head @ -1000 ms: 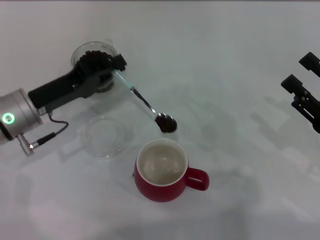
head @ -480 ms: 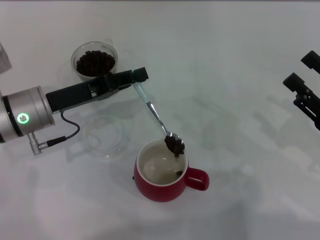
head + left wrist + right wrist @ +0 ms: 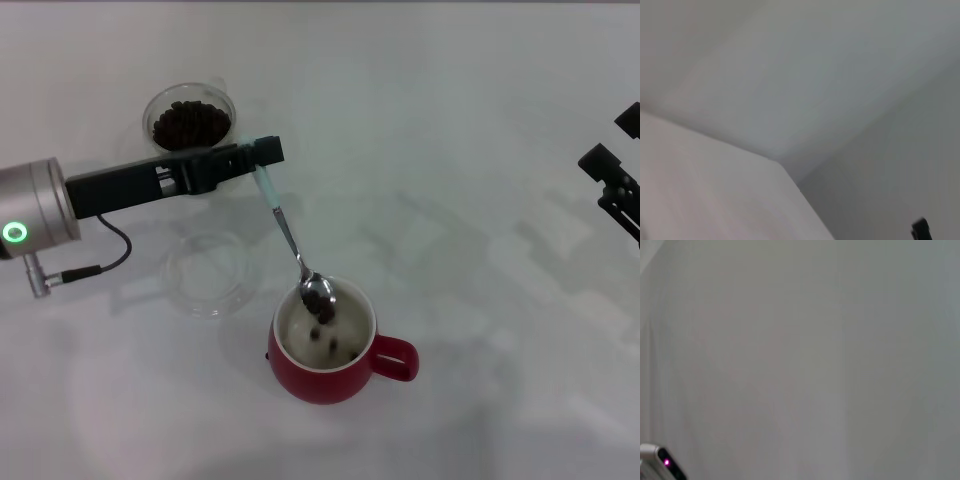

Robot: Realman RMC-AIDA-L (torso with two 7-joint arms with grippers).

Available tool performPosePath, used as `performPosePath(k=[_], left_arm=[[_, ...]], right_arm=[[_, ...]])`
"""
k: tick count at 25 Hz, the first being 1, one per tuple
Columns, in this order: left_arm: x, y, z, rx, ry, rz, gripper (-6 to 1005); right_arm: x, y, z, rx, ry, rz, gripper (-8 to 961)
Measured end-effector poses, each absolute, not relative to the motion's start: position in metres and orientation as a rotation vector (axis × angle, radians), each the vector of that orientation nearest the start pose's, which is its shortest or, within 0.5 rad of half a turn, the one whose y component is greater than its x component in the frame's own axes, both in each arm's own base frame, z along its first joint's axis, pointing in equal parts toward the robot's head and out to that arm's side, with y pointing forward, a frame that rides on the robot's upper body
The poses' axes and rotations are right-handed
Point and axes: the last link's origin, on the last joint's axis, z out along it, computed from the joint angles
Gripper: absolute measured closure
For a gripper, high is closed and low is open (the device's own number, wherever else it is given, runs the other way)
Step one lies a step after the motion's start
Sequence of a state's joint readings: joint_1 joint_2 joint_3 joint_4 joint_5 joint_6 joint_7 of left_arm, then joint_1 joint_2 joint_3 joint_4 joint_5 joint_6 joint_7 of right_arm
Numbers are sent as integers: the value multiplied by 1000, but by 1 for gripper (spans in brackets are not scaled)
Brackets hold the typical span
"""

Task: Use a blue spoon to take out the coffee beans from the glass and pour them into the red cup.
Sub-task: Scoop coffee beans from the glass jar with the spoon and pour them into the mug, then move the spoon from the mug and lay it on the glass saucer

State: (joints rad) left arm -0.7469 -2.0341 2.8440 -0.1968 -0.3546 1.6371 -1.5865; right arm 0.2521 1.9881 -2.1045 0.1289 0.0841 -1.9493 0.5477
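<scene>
Head view: the left gripper (image 3: pixel 262 158) has its fingers pinched on the pale handle of the blue spoon (image 3: pixel 293 243), near the handle's top end. That far-back hold lets the neck slope down and away toward five o'clock while the arm itself stays clear of the mug. The metal bowl hangs just over the rim at the eleven o'clock side of the red cup (image 3: pixel 325 345), tipped so that its load slides off. A few coffee beans (image 3: pixel 327 318) show below the bowl against the cream inside, and one or two more lie on the bottom. So the pour looks under way, and probably nearly done for this spoonful.

The glass (image 3: pixel 190 121) stands at about eleven o'clock from the mug, well apart from it, with a dark heap of beans left inside. A flat clear dish (image 3: pixel 206 272) sits on the desk (image 3: pixel 450 150) at nine o'clock of the mug, holding nothing.

The right gripper (image 3: pixel 617 180) is parked at the three o'clock edge, away from the work, its fingers spread.
</scene>
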Motion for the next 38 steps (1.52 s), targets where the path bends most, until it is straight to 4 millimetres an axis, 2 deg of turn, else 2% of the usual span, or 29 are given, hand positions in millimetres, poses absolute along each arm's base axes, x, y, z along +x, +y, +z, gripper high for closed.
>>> performPosePath(k=[7,11,14,19,22,25,28,32,38], left_arm=[[-223,333,-37,-2828,-1057,-1001,875],[-211,337,-36,-2877,-943,-1010,875],[-205,340,-34,-2888,-913,-1039,875],[-198,340,-17,-2830,-922,-1222,875],[-217,338,2,-2662,-1016,-1310,875],[-252,329,19,-2455,-1111,-1325,875],[-280,317,25,-2310,-1184,-1298,875],[-306,301,15,-2199,-1304,-1227,874],[-323,286,-4,-2127,-1421,-1157,874]], right_arm=[[335,197,21,-2012,427,1171,316],[335,199,20,-2011,434,1164,316],[335,199,19,-2009,437,1165,316],[335,198,20,-2000,435,1171,317],[336,195,22,-1997,431,1175,317],[337,195,23,-1994,430,1170,317],[338,195,25,-1992,428,1164,317],[339,199,26,-1997,425,1153,317],[337,203,27,-2006,412,1157,317]])
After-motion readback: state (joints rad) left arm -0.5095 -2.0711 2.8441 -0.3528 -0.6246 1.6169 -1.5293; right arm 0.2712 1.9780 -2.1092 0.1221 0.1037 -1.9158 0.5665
